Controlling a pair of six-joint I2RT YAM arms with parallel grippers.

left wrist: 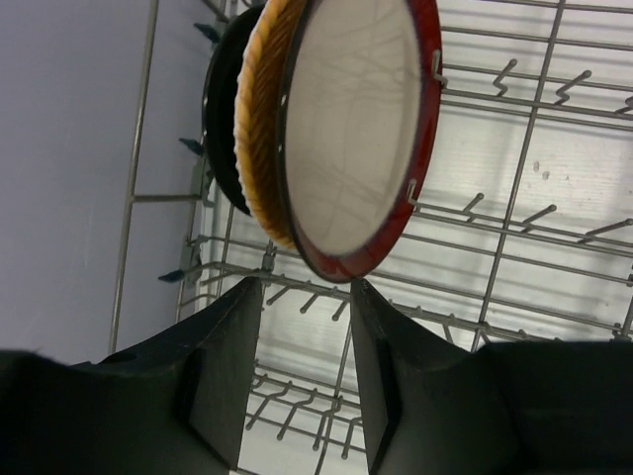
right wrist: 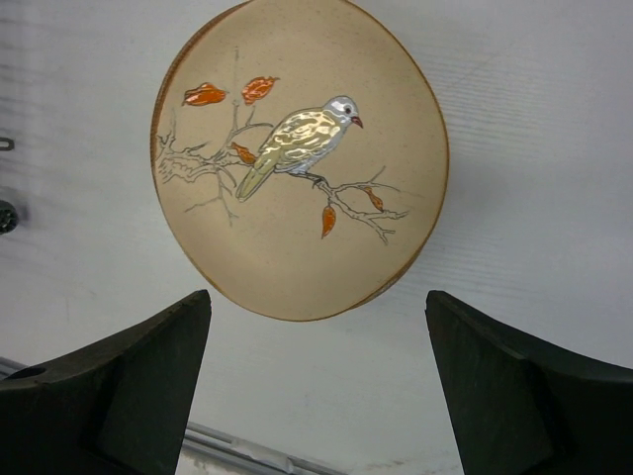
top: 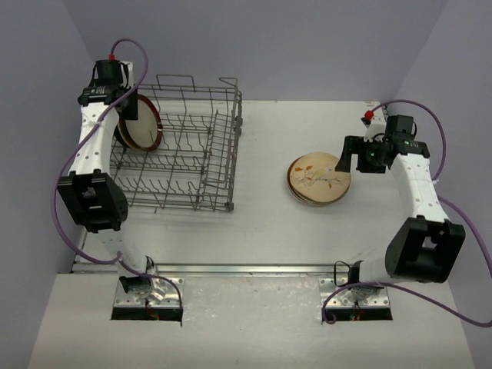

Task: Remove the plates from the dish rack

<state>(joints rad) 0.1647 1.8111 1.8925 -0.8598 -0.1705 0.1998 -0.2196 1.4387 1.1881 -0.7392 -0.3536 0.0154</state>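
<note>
Noted rack [top: 184, 138] standing on the left half of the table [top: 261, 231]. Counted three plates upright on edge at its left end, packed close together. Red-rimmed plate [left wrist: 356, 139] nearest the wrist camera, beige face towards the rack's middle. Ridged tan plate [left wrist: 259, 129] directly behind it, then black plate [left wrist: 220, 109] closest to the rack's left wall. Found left gripper [left wrist: 307, 297] above that end, pointed down at the plates. Tips set either side of the near rim of the red-rimmed plate, jaws drawn partway in with a gap showing between them. Apparent contact between the rim and the tip on picture-right. Nothing resolvable at the other tip, with the tan plate's edge also lying close there. Cannot tell whether clamped on the plate or only straddling it. Recorded a short stack [top: 319, 181] of plates lying flat on the table's right half, well apart from the rack. On top, bird plate [right wrist: 297, 158], cream with a bird on a branch and orange leaves, face up. Brown edge of another plate peeking out beneath. Found right gripper [right wrist: 316, 302] just beside the stack's right edge in the top view. Jaws spread wide, nothing between them, no contact with the stack.
</note>
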